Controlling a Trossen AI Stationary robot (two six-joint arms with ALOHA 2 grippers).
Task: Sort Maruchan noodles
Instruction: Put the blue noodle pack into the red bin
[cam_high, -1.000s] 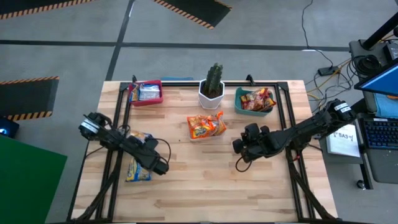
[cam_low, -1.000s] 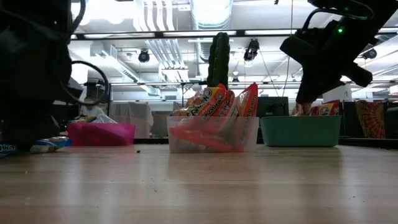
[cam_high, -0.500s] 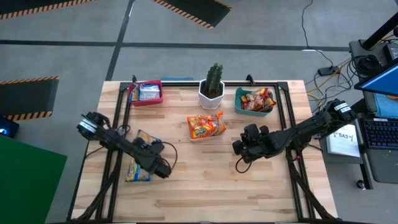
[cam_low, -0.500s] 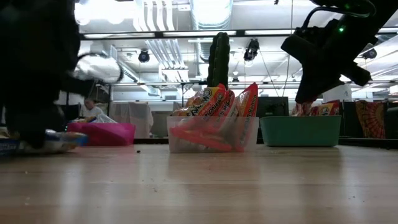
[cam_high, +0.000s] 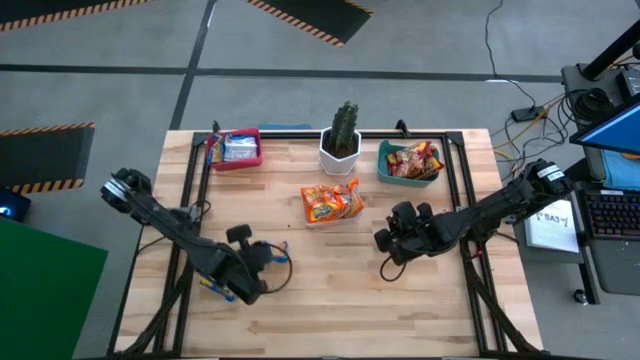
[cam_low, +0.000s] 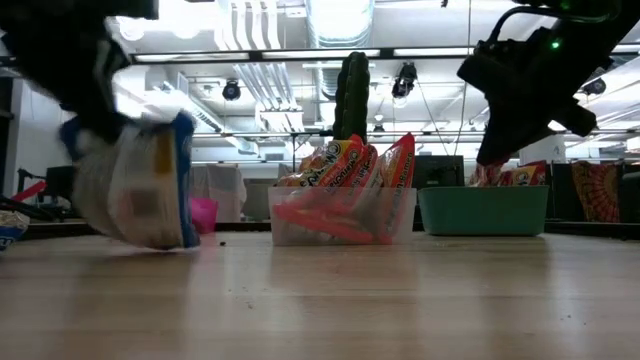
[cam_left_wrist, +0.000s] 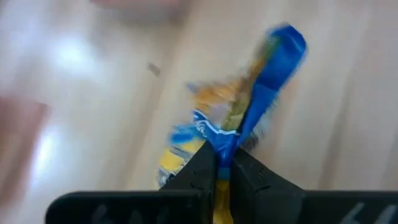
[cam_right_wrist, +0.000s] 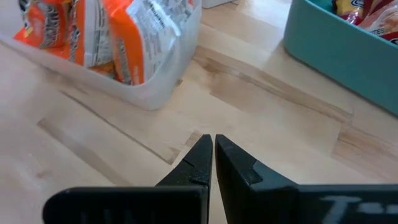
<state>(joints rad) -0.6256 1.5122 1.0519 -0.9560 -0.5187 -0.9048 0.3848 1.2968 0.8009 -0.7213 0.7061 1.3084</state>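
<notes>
Your left gripper has its jaws pinching a yellow-and-blue noodle packet, lifted over the counter's front left. Next, carry it to the matching bin. Your right gripper waits, jaws pressed together.

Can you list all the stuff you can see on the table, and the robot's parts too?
Noodle packets: two, yellow and blue, one lifted off the table's left front part, pinched by the left end effector, the other still on the table.
Red bin: one, back left, with blue-and-white packets inside.
Cactus: one, green, in a white pot, back middle.
Clear tub: one, in front of the pot, holding orange noodle packets.
Teal bin: one, back right, holding red-orange packets.
Table: one, light wood.
Left end effector: one, dark, shut on a noodle packet.
Right end effector: one, dark, shut and empty, above the table right of the clear tub.
</notes>
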